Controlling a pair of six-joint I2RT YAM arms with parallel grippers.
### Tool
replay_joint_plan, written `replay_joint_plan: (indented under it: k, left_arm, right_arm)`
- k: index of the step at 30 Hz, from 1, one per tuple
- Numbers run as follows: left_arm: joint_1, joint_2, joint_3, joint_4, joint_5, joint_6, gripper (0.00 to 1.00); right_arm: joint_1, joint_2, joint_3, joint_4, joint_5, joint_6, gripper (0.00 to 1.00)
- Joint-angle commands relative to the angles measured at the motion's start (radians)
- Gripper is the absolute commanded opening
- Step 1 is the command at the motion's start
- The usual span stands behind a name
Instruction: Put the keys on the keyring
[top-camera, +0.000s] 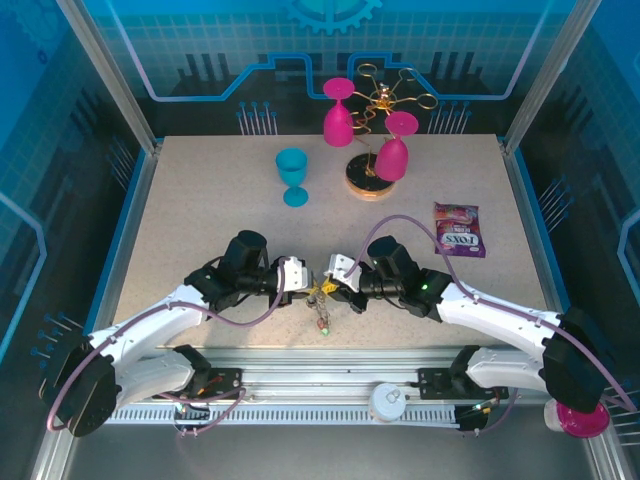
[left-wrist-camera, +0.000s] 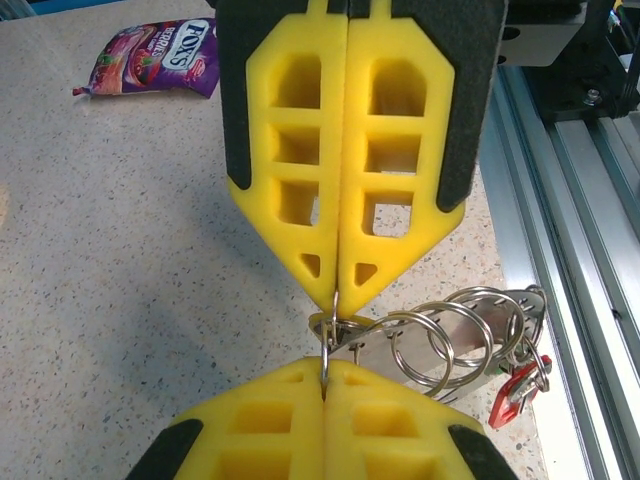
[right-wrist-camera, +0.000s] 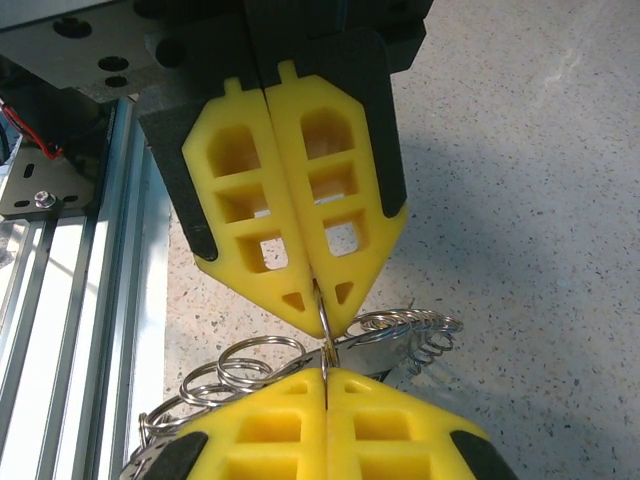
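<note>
Thin grey wire keyring clamped by fully closed left claw and right claw; loop likely steadied for threading red-headed keys.

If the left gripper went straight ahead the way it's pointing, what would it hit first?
The right gripper, facing it tip to tip. Both are shut on the same thin ring of the keyring, so the left gripper would likely meet it almost at once.

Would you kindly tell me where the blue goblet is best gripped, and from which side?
Probably at the narrow stem of the blue goblet, from the near side: it stands upright, and the gold rack stands to its right.
</note>
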Motion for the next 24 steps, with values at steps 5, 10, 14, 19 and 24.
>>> replay_joint_plan:
  k: [5,10,14,19,24]
  left_arm:
    - [-0.010,0.012,0.016,0.017,0.025,-0.023,0.00]
    - [-0.009,0.019,0.024,0.009,0.027,-0.026,0.00]
    - [-0.009,0.018,0.022,0.009,0.018,-0.023,0.00]
    - [-0.010,0.018,0.022,0.007,0.005,-0.020,0.00]
    - [-0.010,0.020,0.024,0.007,-0.005,-0.019,0.00]
  right_arm:
    - [0.016,-0.015,-0.008,0.041,0.039,0.026,0.00]
    - [0.018,-0.017,-0.006,0.042,0.061,0.037,0.00]
    - [0.017,-0.019,-0.005,0.047,0.078,0.051,0.00]
    - [0.018,-0.029,-0.015,0.059,0.062,0.054,0.00]
    - [0.019,-0.046,-0.040,0.077,0.050,0.041,0.00]
